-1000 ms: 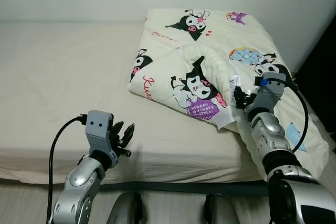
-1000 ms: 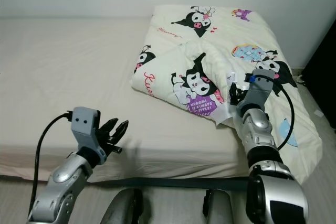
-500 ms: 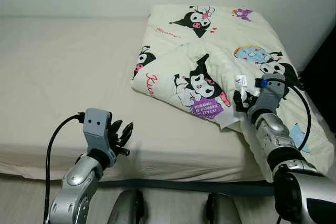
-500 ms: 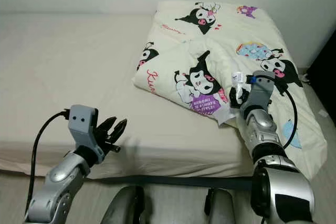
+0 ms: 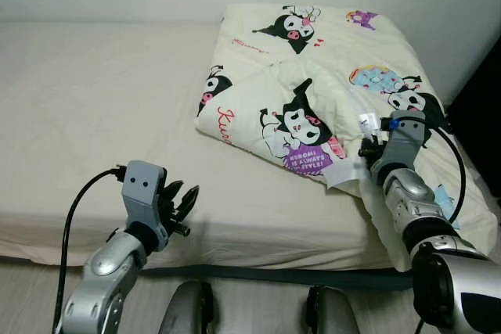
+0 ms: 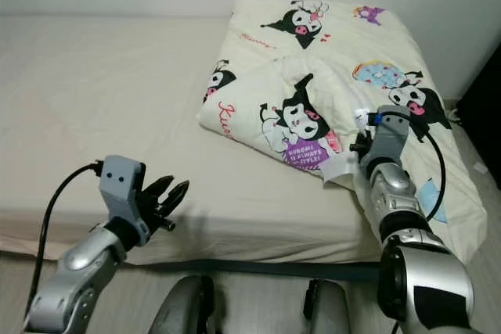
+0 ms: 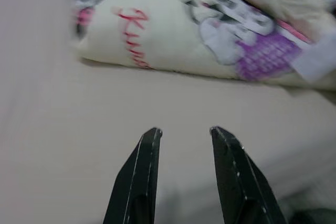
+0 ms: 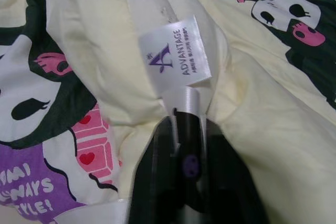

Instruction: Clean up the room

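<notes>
A cream blanket (image 5: 313,68) printed with black cartoon characters lies crumpled on the right half of the bed (image 5: 94,107). My right gripper (image 5: 366,146) is at the blanket's near right fold. In the right wrist view the gripper (image 8: 184,124) is shut on a narrow white tag, just below a white sewn-in label (image 8: 178,51). My left gripper (image 5: 184,202) hovers open over the bed's front edge, well to the left of the blanket. The left wrist view has its gripper (image 7: 184,130) above bare sheet, with the blanket (image 7: 210,30) beyond.
A white wall runs behind the bed. Dark furniture (image 5: 481,91) stands close by the bed's right side. A dark bed-frame strip (image 5: 313,275) and pale floor lie below the mattress edge, with my own legs (image 5: 192,307) in front of it.
The camera has shifted a little. My right gripper keeps its hold on the blanket's tag and has moved slightly down with it. The left gripper stays open, at the same height.
</notes>
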Robot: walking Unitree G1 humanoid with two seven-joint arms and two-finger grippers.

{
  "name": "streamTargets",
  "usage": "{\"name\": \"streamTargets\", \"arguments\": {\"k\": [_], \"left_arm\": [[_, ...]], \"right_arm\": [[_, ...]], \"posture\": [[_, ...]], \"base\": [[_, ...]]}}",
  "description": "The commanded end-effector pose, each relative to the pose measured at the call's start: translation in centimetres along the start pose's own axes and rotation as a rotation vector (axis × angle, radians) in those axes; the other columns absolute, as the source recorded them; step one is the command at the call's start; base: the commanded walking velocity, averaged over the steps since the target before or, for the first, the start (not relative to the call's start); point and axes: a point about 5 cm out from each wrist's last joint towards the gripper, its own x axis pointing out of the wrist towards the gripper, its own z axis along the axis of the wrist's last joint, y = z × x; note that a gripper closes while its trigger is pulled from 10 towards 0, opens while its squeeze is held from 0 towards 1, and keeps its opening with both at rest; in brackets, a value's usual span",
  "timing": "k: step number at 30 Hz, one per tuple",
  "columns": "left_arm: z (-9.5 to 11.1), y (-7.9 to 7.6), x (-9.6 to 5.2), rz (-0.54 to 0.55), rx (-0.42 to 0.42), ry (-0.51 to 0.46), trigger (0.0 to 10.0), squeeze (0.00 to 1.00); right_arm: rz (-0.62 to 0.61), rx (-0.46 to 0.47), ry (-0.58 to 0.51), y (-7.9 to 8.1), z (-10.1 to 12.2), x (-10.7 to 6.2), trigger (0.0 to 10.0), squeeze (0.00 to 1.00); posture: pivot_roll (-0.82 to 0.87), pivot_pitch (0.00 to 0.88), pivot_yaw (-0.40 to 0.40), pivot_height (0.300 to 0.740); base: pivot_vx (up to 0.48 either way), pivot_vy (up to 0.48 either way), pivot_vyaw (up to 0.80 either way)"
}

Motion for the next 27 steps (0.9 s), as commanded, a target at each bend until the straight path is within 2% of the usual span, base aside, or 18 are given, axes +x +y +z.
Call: {"name": "streamTargets", "arguments": {"k": [1,4,11,13,14,17,18,20,22,24,27], "left_arm": [[-0.2,-0.9,-0.6,-0.111,0.001,0.030,10.0,0.00],[0.1,-1.0,-1.2,-0.169,0.011,0.042,10.0,0.00],[0.6,1.0,-0.8,-0.037,0.060,0.016,10.0,0.00],[1.2,2.2,-0.8,0.030,0.059,-0.013,10.0,0.00],[1.2,2.2,-0.8,0.030,0.059,-0.013,10.0,0.00],[1.7,3.4,-1.3,0.065,0.060,-0.028,10.0,0.00],[1.7,3.4,-1.3,0.065,0.060,-0.028,10.0,0.00],[1.9,4.1,-1.7,0.107,0.068,-0.034,10.0,0.00],[2.0,5.0,-2.0,0.177,0.065,-0.051,10.0,0.00],[2.1,5.3,-2.1,0.209,0.061,-0.059,10.0,0.00],[2.4,6.7,-2.4,0.316,0.038,-0.097,10.0,0.00]], "right_arm": [[-0.005,-0.013,0.047,-0.3,-0.7,-0.1,0.0,0.00],[-0.007,-0.015,0.052,-0.5,-0.8,-0.2,0.0,0.00],[0.026,-0.017,0.044,-0.2,-0.9,-0.2,0.0,0.00],[0.090,-0.026,0.026,0.7,-0.8,-0.2,0.0,0.00],[0.090,-0.026,0.026,0.7,-0.8,-0.2,0.0,0.00],[0.301,-0.101,0.000,3.7,-1.1,-0.3,0.0,0.00],[0.301,-0.101,0.000,3.7,-1.1,-0.3,0.0,0.00],[0.454,-0.153,-0.002,5.6,-1.9,-0.8,0.0,0.00],[0.555,-0.178,-0.004,6.8,-2.6,-1.4,0.0,0.00],[0.586,-0.184,-0.005,7.2,-2.8,-1.6,0.0,0.00],[0.738,-0.249,-0.005,8.7,-4.1,-2.7,0.0,0.00]], "posture": [[0.19,0.219,0.000,0.579],[0.20,0.215,-0.002,0.579],[0.19,0.204,-0.005,0.579],[0.19,0.199,-0.007,0.579],[0.19,0.199,-0.007,0.579],[0.18,0.192,-0.011,0.579],[0.18,0.192,-0.011,0.579],[0.18,0.185,-0.015,0.579],[0.18,0.182,-0.017,0.579],[0.18,0.182,-0.017,0.579],[0.17,0.171,-0.020,0.579]], "base": [[0.000,0.000,0.00],[0.000,0.000,0.00],[0.000,0.000,0.00],[0.000,0.000,0.00],[0.000,0.000,0.00],[0.000,0.000,0.00],[0.000,0.000,0.00],[0.000,0.000,0.00],[0.000,0.000,0.00],[0.000,0.000,0.00],[0.000,0.000,0.00]]}}
